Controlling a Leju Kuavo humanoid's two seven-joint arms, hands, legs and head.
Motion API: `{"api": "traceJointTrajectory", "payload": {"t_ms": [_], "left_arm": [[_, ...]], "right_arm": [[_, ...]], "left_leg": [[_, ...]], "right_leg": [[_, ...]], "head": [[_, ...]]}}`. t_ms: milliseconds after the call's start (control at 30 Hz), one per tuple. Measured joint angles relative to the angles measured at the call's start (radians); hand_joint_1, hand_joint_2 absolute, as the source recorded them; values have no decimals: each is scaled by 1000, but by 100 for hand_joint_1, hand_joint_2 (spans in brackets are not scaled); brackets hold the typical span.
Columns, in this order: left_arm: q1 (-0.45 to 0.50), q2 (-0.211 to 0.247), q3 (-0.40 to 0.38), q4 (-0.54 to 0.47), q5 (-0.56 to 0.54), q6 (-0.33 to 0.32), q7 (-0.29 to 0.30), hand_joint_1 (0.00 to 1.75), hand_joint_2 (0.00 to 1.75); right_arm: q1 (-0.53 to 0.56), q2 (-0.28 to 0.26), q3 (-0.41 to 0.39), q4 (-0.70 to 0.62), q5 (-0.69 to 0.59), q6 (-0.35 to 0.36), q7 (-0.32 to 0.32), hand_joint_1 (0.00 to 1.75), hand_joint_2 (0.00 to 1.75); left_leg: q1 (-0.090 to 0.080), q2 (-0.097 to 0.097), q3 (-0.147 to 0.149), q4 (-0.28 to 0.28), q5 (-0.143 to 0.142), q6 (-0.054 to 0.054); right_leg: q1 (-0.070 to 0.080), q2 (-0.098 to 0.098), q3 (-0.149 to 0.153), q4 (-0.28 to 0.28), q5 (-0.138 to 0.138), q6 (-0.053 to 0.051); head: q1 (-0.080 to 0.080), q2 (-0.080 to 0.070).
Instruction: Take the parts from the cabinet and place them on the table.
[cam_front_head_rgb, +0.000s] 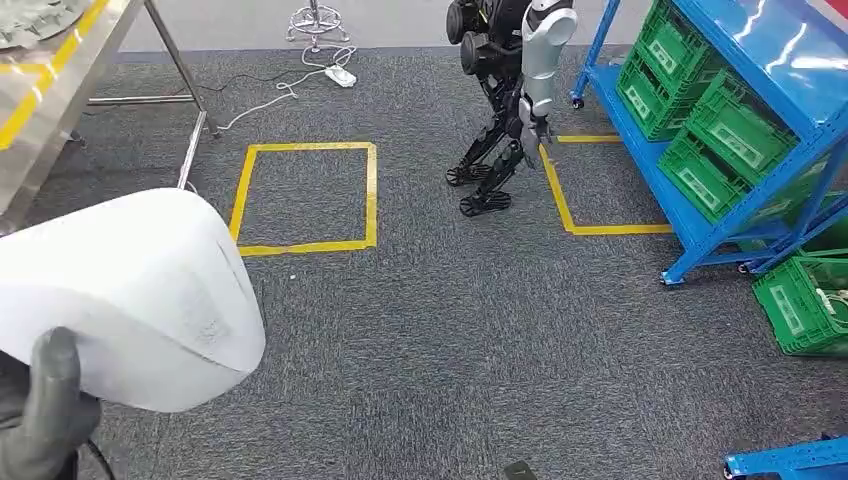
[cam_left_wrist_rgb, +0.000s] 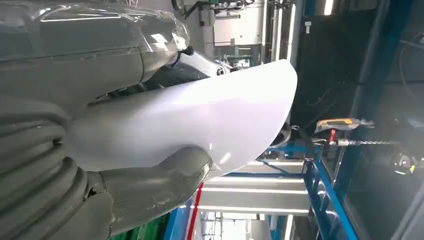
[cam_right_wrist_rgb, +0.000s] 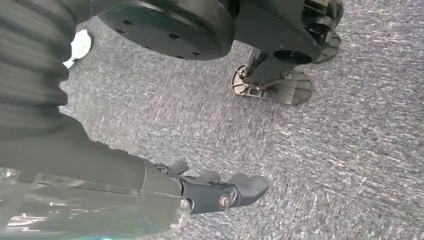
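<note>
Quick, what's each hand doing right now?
Left hand: holding the white part.
Right hand: holding nothing, hanging over the carpet; open.

L hand (cam_left_wrist_rgb: 100, 200) grips white part (cam_front_head_rgb: 140, 290); R hand (cam_right_wrist_rgb: 220, 192) hangs, fingers loosely apart.

My right hand (cam_right_wrist_rgb: 220, 192) hanging over grey carpet (cam_right_wrist_rgb: 350, 150), dark fingers (cam_right_wrist_rgb: 247, 186) stretched out, apart, holding nothing. Body of the hand under clear wrap. Small white scrap (cam_right_wrist_rgb: 79, 46) lying on carpet, well apart from hand.
</note>
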Motion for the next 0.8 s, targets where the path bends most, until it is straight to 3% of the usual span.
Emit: {"api": "traceJointTrajectory", "payload": {"t_ms": [300, 400, 433, 467, 533, 567, 600, 633, 700, 733, 767, 800], "left_arm": [[0, -1, 3, 0, 0, -7, 0, 175, 175], [0, -1, 3, 0, 0, -7, 2, 175, 175], [0, -1, 3, 0, -1, -7, 2, 175, 175], [0, -1, 3, -1, -2, -7, 2, 175, 175], [1, -1, 3, -1, -2, -7, 2, 175, 175], [3, -2, 2, 0, -2, -7, 2, 175, 175], [3, -2, 2, 0, -2, -7, 2, 175, 175], [4, -2, 2, 0, -2, -7, 2, 175, 175], [4, -2, 2, 0, -2, -6, 2, 175, 175], [4, -2, 2, -1, -3, -6, 2, 175, 175], [5, -3, 2, 0, -3, -5, 2, 175, 175], [2, -3, 2, 0, -4, -4, 1, 175, 175]], "right_arm": [[0, 0, 22, 0, 9, 11, -5, 0, 175], [-1, 2, 30, 0, 8, 12, -1, 0, 175], [-1, 1, 35, -1, 6, 11, 3, 0, 175], [-3, 1, 37, -1, 5, 11, 5, 0, 175], [-5, 2, 41, -1, -1, 11, 6, 0, 175], [-4, 2, 42, -1, -1, 11, 7, 0, 175], [-3, 2, 42, -1, -2, 11, 7, 0, 175], [-1, 2, 42, -1, -2, 11, 7, 0, 175], [-1, 2, 42, -1, -2, 11, 7, 0, 175], [0, 2, 42, -1, -2, 10, 7, 0, 175], [2, 0, 42, -1, -3, 10, 8, 0, 175], [5, -3, 42, -1, -5, 9, 9, 0, 175]], "left_leg": [[-11, -1, 0, 1, -3, 10], [-10, -3, 2, -6, 0, 19], [-7, -3, 9, -12, 3, 23], [-6, -2, 13, -14, 2, 25], [-7, -1, 14, -14, 1, 27], [-8, -1, 14, -14, 0, 27], [-8, -3, 15, -13, -1, 26], [-8, -9, 17, -13, -2, 25], [-8, -26, 24, -13, -5, 21], [-8, -35, 28, -14, -6, 18], [-3, -43, 28, -16, -6, 15], [1, -60, 23, -15, -5, 7]], "right_leg": [[-11, 0, 0, -2, -1, 10], [-14, -1, 2, -2, -5, 22], [-14, -10, -1, 11, -16, 27], [-15, -24, -21, 57, -46, 30], [-20, -38, -104, 223, -124, 35], [-21, -41, -144, 295, -146, 35], [-21, -41, -163, 323, -143, 35], [-20, -41, -160, 305, -116, 32], [-20, -29, -100, 154, -12, 23], [-20, 3, -58, 59, 35, 17], [-24, 63, -32, 16, 25, 10], [-19, 57, -28, 4, 29, 7]], "head": [[0, 0], [-3, 0], [-3, 0], [5, 0], [10, 0], [10, 0], [11, 0], [11, 0], [11, 0], [10, 0], [6, 0], [-2, 0]]}}
